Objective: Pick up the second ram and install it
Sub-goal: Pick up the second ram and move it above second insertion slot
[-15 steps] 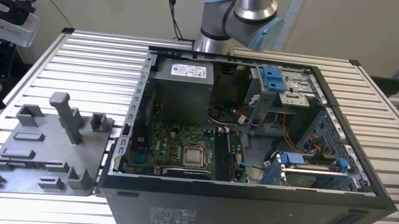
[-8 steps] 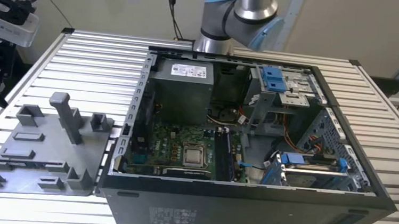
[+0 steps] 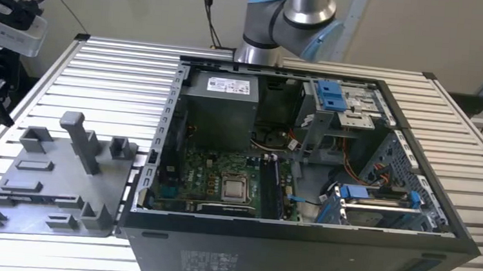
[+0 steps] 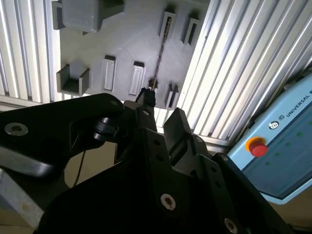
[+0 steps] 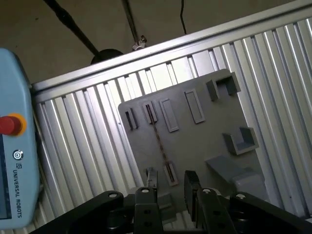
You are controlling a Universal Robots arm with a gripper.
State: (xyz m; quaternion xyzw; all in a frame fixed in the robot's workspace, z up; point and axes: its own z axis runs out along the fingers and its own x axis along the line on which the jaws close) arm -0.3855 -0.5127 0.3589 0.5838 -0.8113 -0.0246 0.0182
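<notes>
Gripper [image 5: 169, 191] open and empty, its fingers apart, hovering over the grey tray [image 5: 204, 141]. Ram [image 5: 157, 139] stands on edge in the tray's slots, not gripped. Open case [image 3: 301, 257] sits just beside the tray.

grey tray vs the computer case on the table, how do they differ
The grey tray is a flat, light slab with low blocks; the computer case is a far bigger black box, open on top. The tray carries the second ram on edge, under the open gripper; the case shows boards and cables. Both rest on the ribbed table.
</notes>
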